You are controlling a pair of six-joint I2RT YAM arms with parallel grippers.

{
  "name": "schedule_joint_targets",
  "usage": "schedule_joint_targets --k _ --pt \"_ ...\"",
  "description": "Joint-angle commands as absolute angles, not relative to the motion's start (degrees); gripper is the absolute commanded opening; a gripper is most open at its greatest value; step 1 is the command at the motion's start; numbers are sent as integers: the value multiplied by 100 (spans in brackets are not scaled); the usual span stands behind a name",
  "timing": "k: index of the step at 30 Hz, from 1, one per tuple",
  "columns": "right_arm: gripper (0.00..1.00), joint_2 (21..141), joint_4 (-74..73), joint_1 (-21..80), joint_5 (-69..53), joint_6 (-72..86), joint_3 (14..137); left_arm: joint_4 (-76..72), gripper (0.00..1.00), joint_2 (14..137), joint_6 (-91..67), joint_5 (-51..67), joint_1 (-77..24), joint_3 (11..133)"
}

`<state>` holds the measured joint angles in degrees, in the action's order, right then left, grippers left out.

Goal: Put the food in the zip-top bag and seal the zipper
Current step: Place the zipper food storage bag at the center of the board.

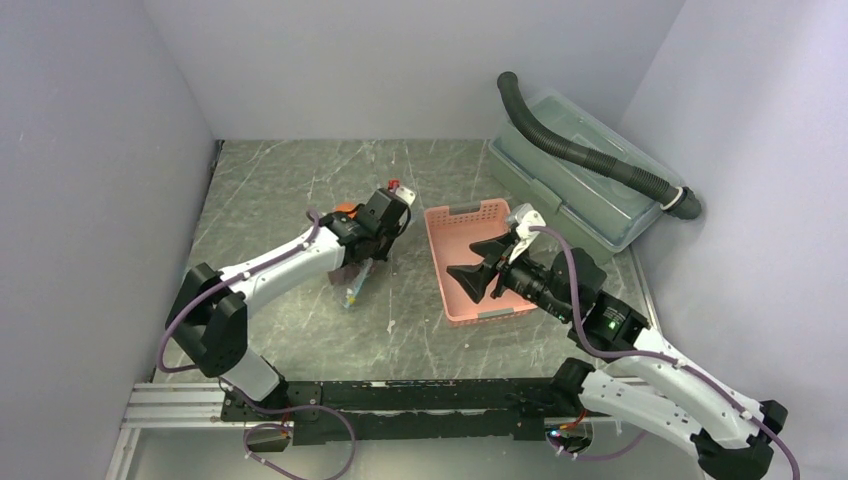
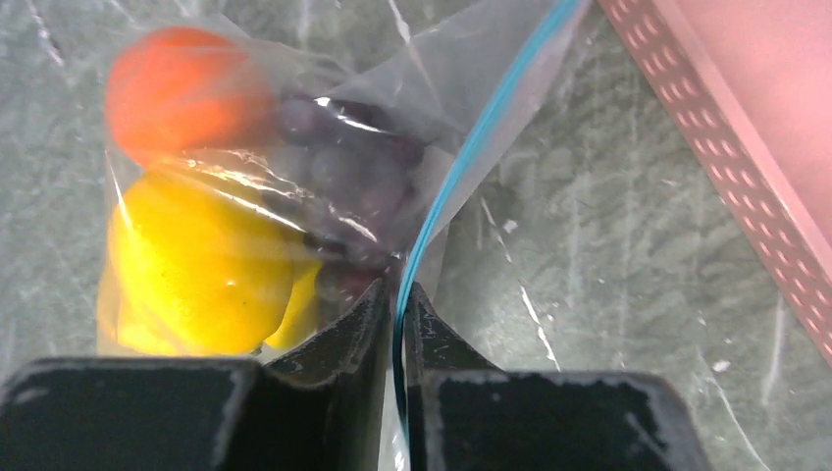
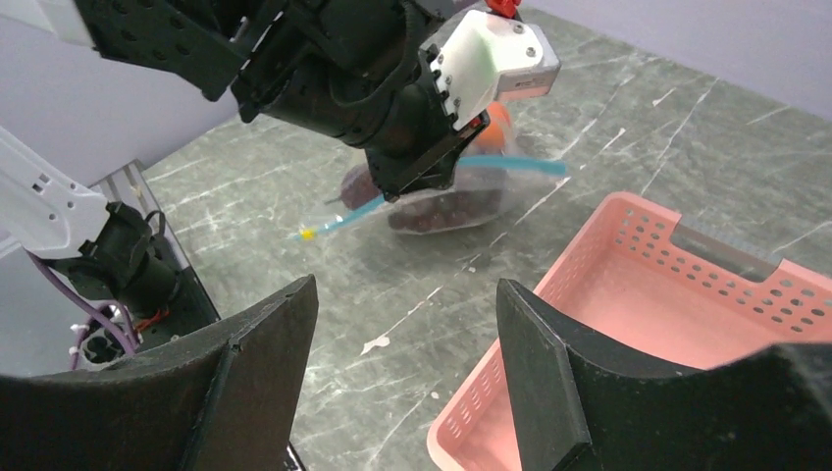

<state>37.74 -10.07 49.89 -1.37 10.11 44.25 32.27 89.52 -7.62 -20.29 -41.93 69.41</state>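
The zip-top bag (image 2: 392, 88) lies on the grey table under my left gripper (image 2: 397, 294), and it also shows as the clear bag (image 3: 442, 201) in the right wrist view. Inside it are an orange (image 2: 177, 88), a yellow bell pepper (image 2: 196, 265) and dark purple grapes (image 2: 343, 167). The blue-teal zipper (image 2: 461, 167) runs between the left jaws, which stand a narrow slit apart, slightly wider than the strip. My right gripper (image 3: 406, 285) hovers open and empty over the left rim of the pink basket (image 3: 628, 211).
The pink slotted basket (image 1: 450, 290) sits right of centre with nothing visible in it. A large clear lidded box (image 1: 570, 190) with a dark corrugated hose (image 1: 590, 160) across it stands at the back right. Walls close in on three sides.
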Motion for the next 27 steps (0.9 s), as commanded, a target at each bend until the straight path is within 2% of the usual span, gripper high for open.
schedule_joint_targets --k 1,14,19,24,25,26,27 --pt "71 3858 -1021 4975 -18 1134 4452 3158 20 8537 -1277 -1850 -4423 6672" --pt "76 4044 -1444 4973 621 1460 4464 2685 42 7390 -1578 -1072 -4794 5973" --pt "77 4223 -1569 4974 585 1525 4523 2802 48 7020 -1567 -795 -4790 6073" --pt "79 4340 -1656 4974 636 1626 4583 3041 59 6664 -1494 -815 -4791 6213" --pt "79 4342 -1634 4975 617 1637 4575 3072 67 6610 -1435 -797 -4796 6228" --pt "81 4330 -1584 4975 596 1686 4548 3088 87 6553 -1367 -767 -4794 6227" --pt "85 4300 -1519 4970 578 1752 4497 3108 98 6498 -1293 -750 -4795 6242"
